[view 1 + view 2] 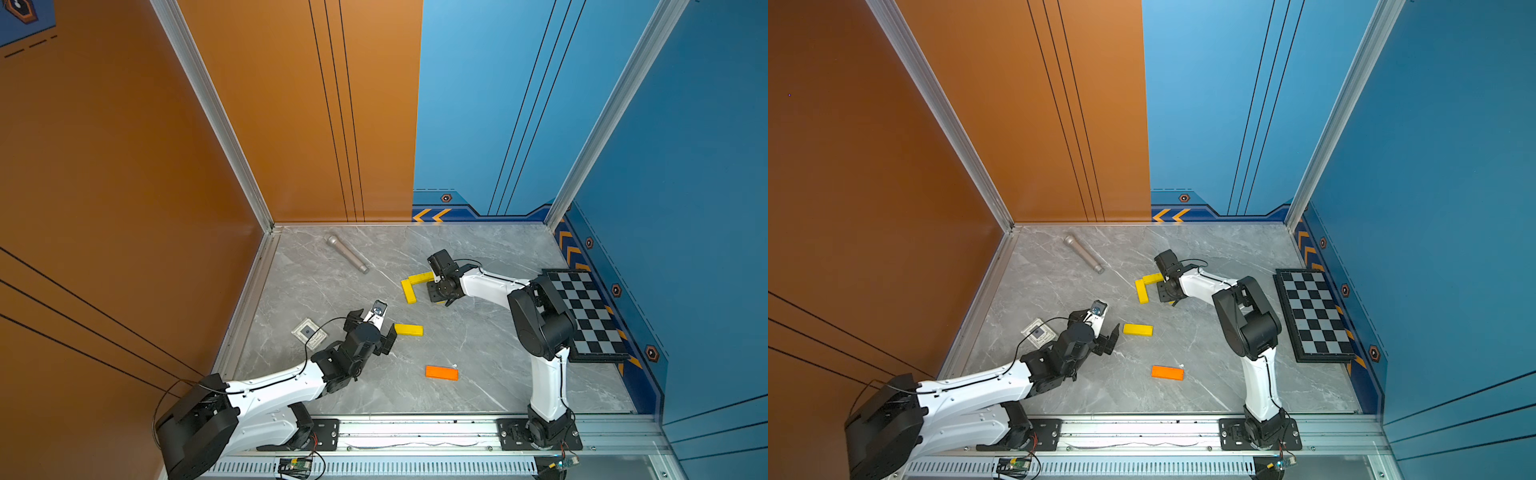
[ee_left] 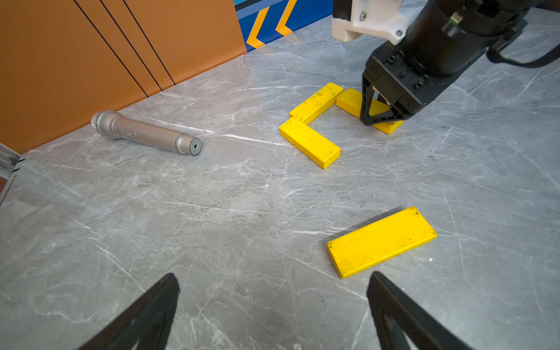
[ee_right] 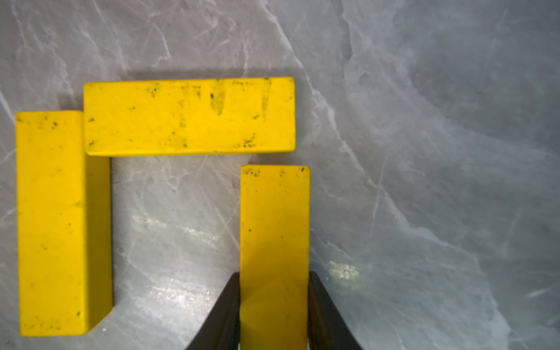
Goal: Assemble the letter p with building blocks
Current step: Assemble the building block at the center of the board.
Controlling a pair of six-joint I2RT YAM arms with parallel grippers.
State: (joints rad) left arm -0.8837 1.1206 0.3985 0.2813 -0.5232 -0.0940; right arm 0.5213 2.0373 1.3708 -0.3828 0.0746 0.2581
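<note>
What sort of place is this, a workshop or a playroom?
Probably a robot test cell: two robot arms bolted to a metal rail beside a marble-look tabletop, boxed in by orange and blue wall panels, with props like yellow blocks and a chessboard.

Open tabletop (image 1: 478, 353) around lone yellow block (image 1: 408, 329); cylinder (image 1: 347, 259) apart.

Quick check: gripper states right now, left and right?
Left gripper: open, holding nothing.
Right gripper: shut on a yellow block.
</note>
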